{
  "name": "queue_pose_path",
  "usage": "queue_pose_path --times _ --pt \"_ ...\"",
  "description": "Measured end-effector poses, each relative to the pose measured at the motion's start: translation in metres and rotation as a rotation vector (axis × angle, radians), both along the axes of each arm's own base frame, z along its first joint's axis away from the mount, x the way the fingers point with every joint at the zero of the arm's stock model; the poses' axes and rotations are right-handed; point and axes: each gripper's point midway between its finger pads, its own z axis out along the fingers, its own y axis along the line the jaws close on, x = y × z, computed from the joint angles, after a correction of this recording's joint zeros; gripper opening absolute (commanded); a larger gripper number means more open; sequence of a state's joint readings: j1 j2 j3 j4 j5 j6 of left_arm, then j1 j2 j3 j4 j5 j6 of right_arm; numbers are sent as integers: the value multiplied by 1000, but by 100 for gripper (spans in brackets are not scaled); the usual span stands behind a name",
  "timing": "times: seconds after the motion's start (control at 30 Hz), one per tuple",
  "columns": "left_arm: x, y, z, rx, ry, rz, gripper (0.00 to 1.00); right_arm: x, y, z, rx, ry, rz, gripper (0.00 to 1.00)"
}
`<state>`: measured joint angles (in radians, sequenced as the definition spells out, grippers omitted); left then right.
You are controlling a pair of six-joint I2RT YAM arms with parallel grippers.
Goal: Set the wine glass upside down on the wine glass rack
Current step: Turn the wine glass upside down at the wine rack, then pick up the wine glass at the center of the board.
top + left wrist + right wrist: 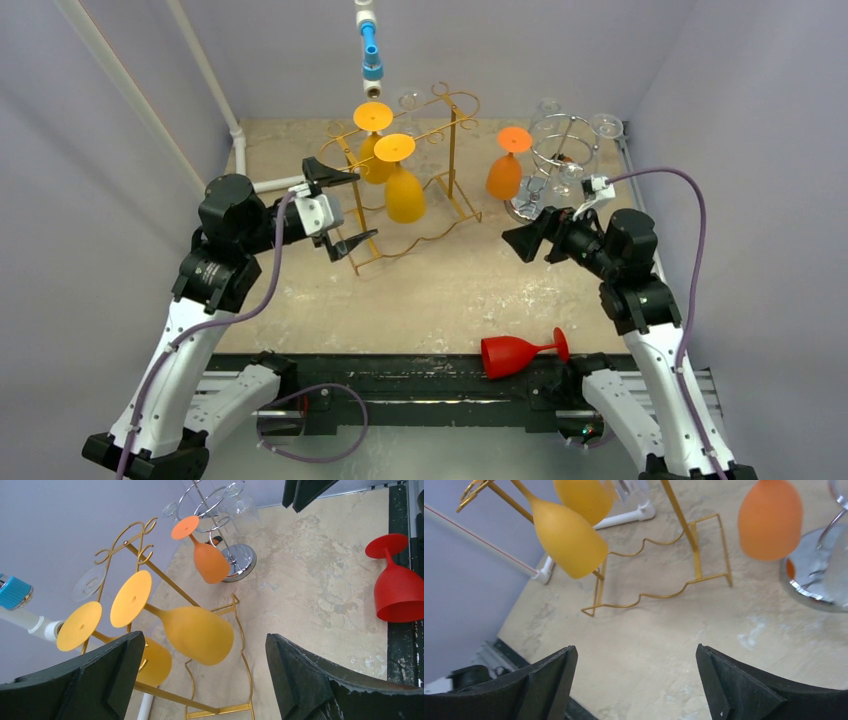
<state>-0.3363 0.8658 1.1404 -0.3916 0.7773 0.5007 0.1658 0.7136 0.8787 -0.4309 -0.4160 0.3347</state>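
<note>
Red glass [515, 353]: lying on its side at the near edge of the worktop [440, 290], against the black rail [400, 365]. It is closer to the arm bases than the right claw [515, 240] and well apart from it. Mouth toward the left arm, foot toward the right. Untouched.
Right claw: jaws spread wide with nothing between them, raised over the worktop, chrome rack [565, 150] just beyond it.
Left claw [367, 207]: jaws spread wide, holding nothing, just beside the gold rack [450, 160].
Gold rack: ahead of the left claw; two yellow glasses [404, 190] hang upside down.
Chrome rack: one orange glass [506, 170] hangs upside down, with clear glasses [605, 125] alongside.
Worktop: beige, mottled, with pale scuffs.
Room: plain lavender-grey walls [90, 120] on three sides. White pipe [130, 90] along the left wall. Blue fitting [371, 45] overhead, beyond both claws.
</note>
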Motion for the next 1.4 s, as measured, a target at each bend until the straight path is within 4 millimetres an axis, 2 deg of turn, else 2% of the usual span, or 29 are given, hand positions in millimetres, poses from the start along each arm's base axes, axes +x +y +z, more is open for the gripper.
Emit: queue_pose_path --times 0.13,0.23,0.33,0.43,0.57,0.67,0.77,0.83,0.9,1.0,1.13,1.4 --pt "-2 1 7 -17 7 9 100 -4 14 -23 142 162 5 99" --pt "-3 3 10 -24 8 21 100 -5 29 -32 222 244 69 99" --pt "-6 5 13 -24 4 32 100 -12 37 -54 226 359 85 99" --pt "-7 8 18 -27 -6 45 100 -23 47 -65 125 441 71 99" --pt "-6 9 18 -25 -5 56 100 -53 80 -67 -44 462 115 99" --pt "-4 10 15 -20 6 63 100 -84 108 -86 -245 506 145 98" --pt "0 11 14 -17 9 83 100 -99 122 -111 -468 530 105 90" --pt "1 13 14 -16 8 95 100 -103 120 -131 -618 537 56 87" --pt "2 14 15 -16 5 102 100 -107 108 -146 -738 538 15 85" --pt "1 15 15 -16 1 108 100 -116 87 -153 -871 526 -34 82" --pt "0 16 15 -14 0 112 100 -130 72 -154 -939 516 -56 81" --pt "0 16 15 -12 4 112 100 -166 59 -178 -1024 535 -31 78"
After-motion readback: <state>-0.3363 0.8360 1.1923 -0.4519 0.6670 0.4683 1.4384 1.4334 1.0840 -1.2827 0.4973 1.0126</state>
